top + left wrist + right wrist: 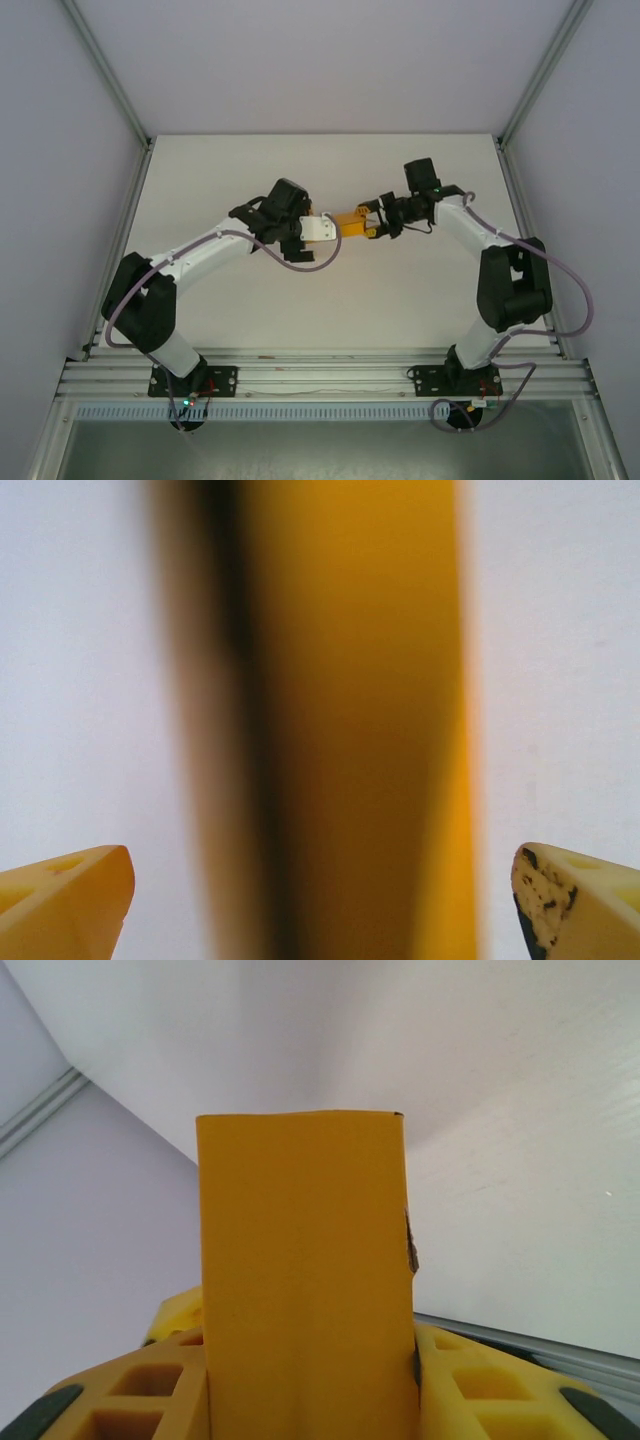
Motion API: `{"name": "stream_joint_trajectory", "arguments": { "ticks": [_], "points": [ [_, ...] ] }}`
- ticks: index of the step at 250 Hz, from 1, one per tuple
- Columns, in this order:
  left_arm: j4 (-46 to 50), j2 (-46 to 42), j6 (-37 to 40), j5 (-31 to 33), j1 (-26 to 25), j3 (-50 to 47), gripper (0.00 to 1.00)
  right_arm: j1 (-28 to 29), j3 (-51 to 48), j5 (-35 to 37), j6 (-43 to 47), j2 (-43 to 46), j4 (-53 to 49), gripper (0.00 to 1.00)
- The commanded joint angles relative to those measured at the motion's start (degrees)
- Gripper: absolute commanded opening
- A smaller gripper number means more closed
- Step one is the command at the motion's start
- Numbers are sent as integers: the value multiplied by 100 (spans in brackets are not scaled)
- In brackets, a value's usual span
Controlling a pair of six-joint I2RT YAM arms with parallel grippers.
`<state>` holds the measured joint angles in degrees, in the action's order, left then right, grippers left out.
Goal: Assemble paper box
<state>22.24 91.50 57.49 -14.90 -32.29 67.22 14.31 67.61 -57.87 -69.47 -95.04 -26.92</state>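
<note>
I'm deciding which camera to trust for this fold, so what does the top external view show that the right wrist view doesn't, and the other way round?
Top external shows the left arm and right arm meeting over the table, with the paper box between them. Right wrist shows, close up, the right jaws pressed against both sides of the box, and a dark nick on its right edge. Shared: the orange box itself and the white table.

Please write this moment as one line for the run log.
right gripper: shut on paper box | left gripper: open, fingers either side of paper box, apart from it
</note>
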Motion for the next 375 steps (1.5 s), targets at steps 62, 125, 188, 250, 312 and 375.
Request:
{"name": "stream_joint_trajectory", "arguments": {
  "ticks": [62,125,188,250,312,375],
  "points": [
    [-1088,-198,-209,103,-50,-126,83,107,-74,-405,-524,100,426,29],
    [-1055,14,-337,-73,-48,91,64,176,-84,-515,-378,70,431,34],
    [-537,-41,-179,-77,-49,183,49,156,169,-111,379,153,-224,65],
    [492,-79,107,-306,10,277,42,-40,328,1707,1904,751,-882,100],
    [2069,597,339,-1241,151,903,42,-86,-589,4252,5191,2467,736,100],
    [3238,1504,448,-1522,232,1726,42,-77,-2099,2151,7292,3761,2255,100]
  ]
}}
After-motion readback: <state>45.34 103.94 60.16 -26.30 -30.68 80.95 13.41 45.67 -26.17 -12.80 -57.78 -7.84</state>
